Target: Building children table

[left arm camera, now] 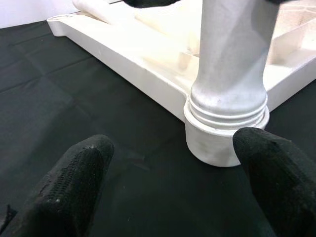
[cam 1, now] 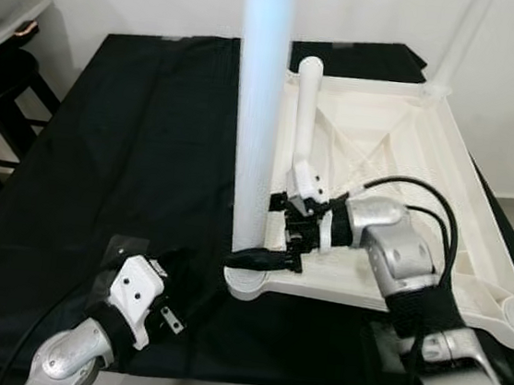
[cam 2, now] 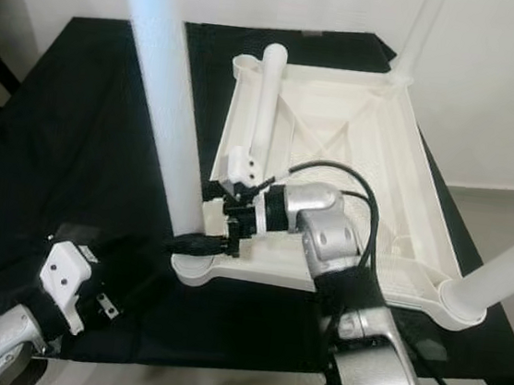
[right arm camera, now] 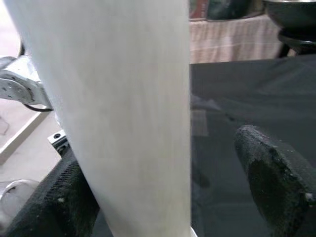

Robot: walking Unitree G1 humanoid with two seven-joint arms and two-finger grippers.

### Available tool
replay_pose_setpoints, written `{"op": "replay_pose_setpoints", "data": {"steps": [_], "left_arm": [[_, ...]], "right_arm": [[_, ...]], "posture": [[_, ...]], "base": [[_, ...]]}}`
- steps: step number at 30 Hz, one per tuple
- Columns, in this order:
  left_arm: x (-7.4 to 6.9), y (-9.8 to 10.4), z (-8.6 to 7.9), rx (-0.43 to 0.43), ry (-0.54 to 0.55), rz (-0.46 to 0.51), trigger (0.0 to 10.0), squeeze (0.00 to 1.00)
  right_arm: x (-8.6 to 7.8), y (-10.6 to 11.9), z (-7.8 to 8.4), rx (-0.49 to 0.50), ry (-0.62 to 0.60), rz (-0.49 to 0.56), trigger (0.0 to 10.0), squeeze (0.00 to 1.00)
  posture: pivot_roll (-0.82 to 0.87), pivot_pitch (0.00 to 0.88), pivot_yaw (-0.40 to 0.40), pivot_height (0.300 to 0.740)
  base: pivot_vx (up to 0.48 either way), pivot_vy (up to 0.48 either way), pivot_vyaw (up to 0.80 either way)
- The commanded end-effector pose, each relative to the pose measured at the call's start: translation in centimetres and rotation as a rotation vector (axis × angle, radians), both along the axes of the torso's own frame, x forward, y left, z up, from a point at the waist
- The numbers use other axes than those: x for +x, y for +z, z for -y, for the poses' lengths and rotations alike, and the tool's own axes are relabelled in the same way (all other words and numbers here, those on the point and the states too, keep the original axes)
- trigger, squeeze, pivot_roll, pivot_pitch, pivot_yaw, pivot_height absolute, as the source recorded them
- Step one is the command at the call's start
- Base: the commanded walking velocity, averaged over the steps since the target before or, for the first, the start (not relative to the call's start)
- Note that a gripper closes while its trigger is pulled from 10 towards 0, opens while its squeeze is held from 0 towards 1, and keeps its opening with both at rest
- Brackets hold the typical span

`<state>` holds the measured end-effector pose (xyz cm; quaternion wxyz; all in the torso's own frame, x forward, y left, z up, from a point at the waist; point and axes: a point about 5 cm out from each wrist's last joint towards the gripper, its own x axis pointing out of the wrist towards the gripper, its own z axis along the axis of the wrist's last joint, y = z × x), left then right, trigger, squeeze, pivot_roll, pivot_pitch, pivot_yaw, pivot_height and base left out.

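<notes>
Standing upright in the near-left corner socket of the upturned tabletop (cam 1: 444, 177), leg (cam 1: 257, 109) bracketed by open right pincer (cam 1: 273, 259) (left pincer (left arm camera: 173, 168) open beside socket): risk of knocking it askew.

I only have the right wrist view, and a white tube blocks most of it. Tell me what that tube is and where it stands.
Observer: A table leg, upright in the near left corner socket of the upside-down tabletop; the right gripper is at its base.
Operator: Give me the left gripper's position.
Observer: The left gripper, open, sits low over the black cloth, pointing at that socket, not touching it.
Operator: Report the other legs.
Observer: A far right leg and a near right leg stand in their corners; a loose leg lies inside the tabletop.
</notes>
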<state>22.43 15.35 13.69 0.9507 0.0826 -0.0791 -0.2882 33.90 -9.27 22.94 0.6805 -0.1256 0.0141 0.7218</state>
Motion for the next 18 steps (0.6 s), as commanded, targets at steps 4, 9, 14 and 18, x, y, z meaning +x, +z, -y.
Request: {"op": "replay_pose_setpoints", "data": {"steps": [4,9,14,18], "left_arm": [[-0.3,-0.4,-0.4,0.022,0.017,-0.012,10.0,0.00],[-0.3,-0.4,-0.7,0.025,0.024,-0.011,10.0,0.00],[-0.4,-0.6,-0.8,0.026,0.031,-0.018,10.0,0.00],[-0.6,-0.9,-0.5,0.024,0.022,-0.030,10.0,0.00]], "right_arm": [[0.6,0.2,-0.3,0.048,0.031,-0.018,0.0,0.00],[0.8,-0.4,0.0,0.044,0.032,-0.033,0.0,0.00],[0.4,-1.9,1.7,0.056,-0.027,-0.039,0.0,0.00],[-0.7,-4.2,2.7,0.074,-0.261,-0.008,0.0,0.00]], "posture": [[0.08,0.193,0.007,0.740],[0.07,0.194,0.011,0.740],[0.05,0.198,0.011,0.740],[0.03,0.210,-0.009,0.740]], "base": [[0.000,0.000,0.00],[0.000,0.000,0.00],[0.000,0.000,0.00],[0.000,0.000,0.00]]}}
